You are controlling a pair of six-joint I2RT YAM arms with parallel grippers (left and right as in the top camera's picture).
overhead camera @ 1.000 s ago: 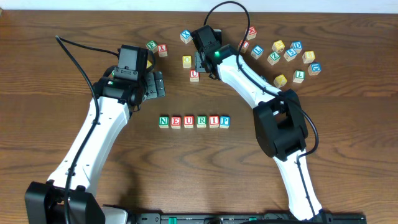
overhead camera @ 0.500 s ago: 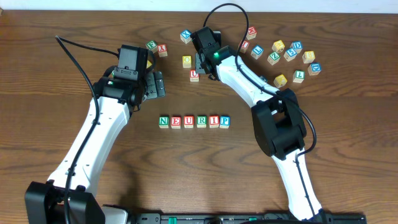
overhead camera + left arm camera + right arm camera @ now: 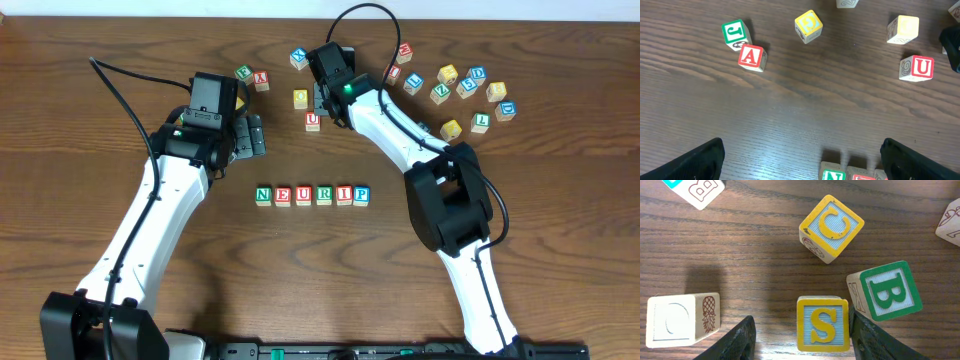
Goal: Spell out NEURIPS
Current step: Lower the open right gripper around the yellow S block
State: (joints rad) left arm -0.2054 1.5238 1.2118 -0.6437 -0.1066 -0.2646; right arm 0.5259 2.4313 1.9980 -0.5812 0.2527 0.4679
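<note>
Six cubes stand in a row mid-table: green N (image 3: 263,196), red E (image 3: 283,196), red U (image 3: 303,195), green R (image 3: 323,195), red I (image 3: 343,195), blue P (image 3: 361,195). A yellow S cube (image 3: 823,324) lies on the wood between the fingers of my right gripper (image 3: 802,330). The right finger sits against its side and the left finger (image 3: 737,339) stands well apart. In the overhead view the right gripper (image 3: 320,103) covers that cube. My left gripper (image 3: 810,167) is wide open and empty, just behind the N (image 3: 832,175).
A yellow C cube (image 3: 831,227), a green B cube (image 3: 890,291) touching the right finger, and a pineapple cube (image 3: 682,320) surround the S. A spare red U (image 3: 313,120) and a yellow cube (image 3: 301,97) lie beside the right gripper. Several loose cubes (image 3: 470,85) are scattered at back right.
</note>
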